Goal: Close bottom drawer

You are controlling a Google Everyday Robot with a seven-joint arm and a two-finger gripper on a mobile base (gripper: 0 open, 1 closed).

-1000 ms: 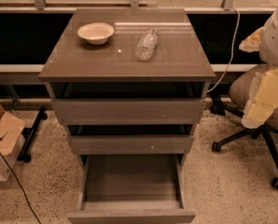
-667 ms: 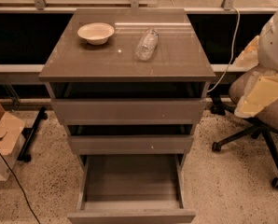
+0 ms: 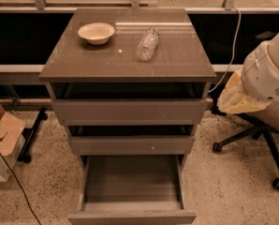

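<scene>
The bottom drawer (image 3: 131,186) of the grey-brown cabinet (image 3: 128,60) is pulled far out toward me, and its smooth grey floor is bare. The middle drawer (image 3: 130,144) and the top drawer (image 3: 129,110) above it each stand a little open. My arm's white rounded shell (image 3: 268,71) is at the right edge, level with the top drawer. My gripper (image 3: 238,100) is the cream part below it, to the right of the cabinet and apart from every drawer.
A cream bowl (image 3: 96,33) and a clear plastic bottle (image 3: 147,44) lying on its side rest on the cabinet top. A black office chair base (image 3: 263,142) stands on the speckled floor at right. Cardboard boxes (image 3: 1,139) and a cable are at left.
My arm's white shell has come lower and the cream gripper part has shifted left, closer to the cabinet's right side. The drawers have not moved.
</scene>
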